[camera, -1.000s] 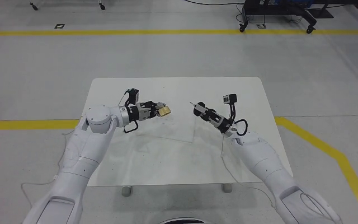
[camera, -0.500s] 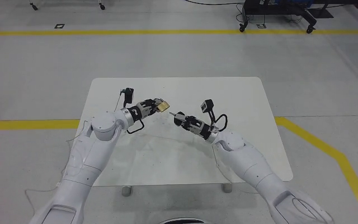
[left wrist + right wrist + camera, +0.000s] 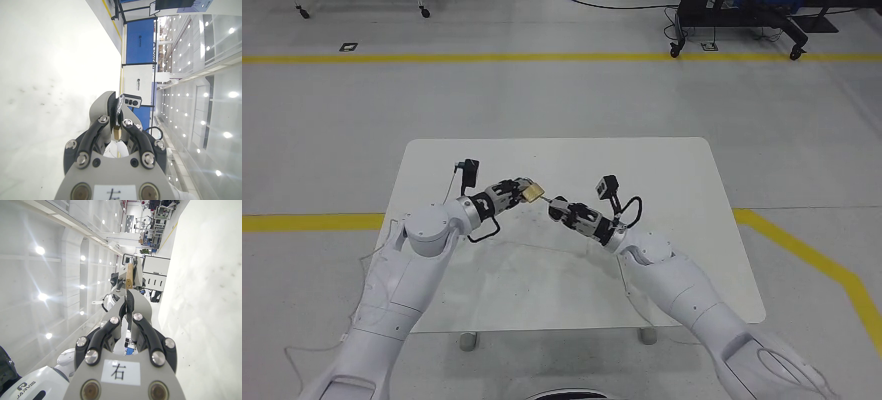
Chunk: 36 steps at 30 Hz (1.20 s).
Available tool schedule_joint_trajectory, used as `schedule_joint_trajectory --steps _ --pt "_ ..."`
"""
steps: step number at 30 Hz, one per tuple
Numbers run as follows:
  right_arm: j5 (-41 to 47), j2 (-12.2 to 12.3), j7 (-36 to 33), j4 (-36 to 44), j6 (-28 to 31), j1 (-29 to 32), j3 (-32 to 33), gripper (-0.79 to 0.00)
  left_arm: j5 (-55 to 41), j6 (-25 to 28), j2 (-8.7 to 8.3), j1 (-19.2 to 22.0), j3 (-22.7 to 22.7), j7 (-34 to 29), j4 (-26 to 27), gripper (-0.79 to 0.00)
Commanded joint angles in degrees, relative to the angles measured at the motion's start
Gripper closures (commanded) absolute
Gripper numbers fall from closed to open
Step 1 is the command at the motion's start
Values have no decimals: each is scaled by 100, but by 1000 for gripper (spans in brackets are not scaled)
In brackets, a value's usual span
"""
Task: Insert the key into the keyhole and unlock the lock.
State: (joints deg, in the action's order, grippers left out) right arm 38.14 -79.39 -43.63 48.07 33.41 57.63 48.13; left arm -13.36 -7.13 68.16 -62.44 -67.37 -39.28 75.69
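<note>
Over white table [image 3: 662, 170], left end effector [image 3: 521, 190] clamps brass lock [image 3: 533, 189]; right end effector [image 3: 554, 206] pinches key [image 3: 544, 199].

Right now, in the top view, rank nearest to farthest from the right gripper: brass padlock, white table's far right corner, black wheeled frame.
1. Brass padlock, in the left gripper, beside the right gripper.
2. White table's far right corner, out to the side.
3. Black wheeled frame, far back on the right.

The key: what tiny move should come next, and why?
Probably ease the key straight forward into the lock: the right end effector holds its tip at the lock's keyhole face, which the left end effector holds toward it. Whether it has entered is unclear.
</note>
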Motion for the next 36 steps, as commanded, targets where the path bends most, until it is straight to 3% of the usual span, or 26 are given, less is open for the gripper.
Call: schedule_joint_trajectory --steps 1,21,36 --pt "48 -34 -36 -70 -3 -28 -19 0 29 -2 -4 0 -5 -10 7 0" --pt "136 -271 -231 -552 194 -188 -26 0 144 125 5 -32 12 202 35 0" --pt "226 -319 -248 -536 491 -129 61 0 -72 45 19 -23 -79 365 -19 0"
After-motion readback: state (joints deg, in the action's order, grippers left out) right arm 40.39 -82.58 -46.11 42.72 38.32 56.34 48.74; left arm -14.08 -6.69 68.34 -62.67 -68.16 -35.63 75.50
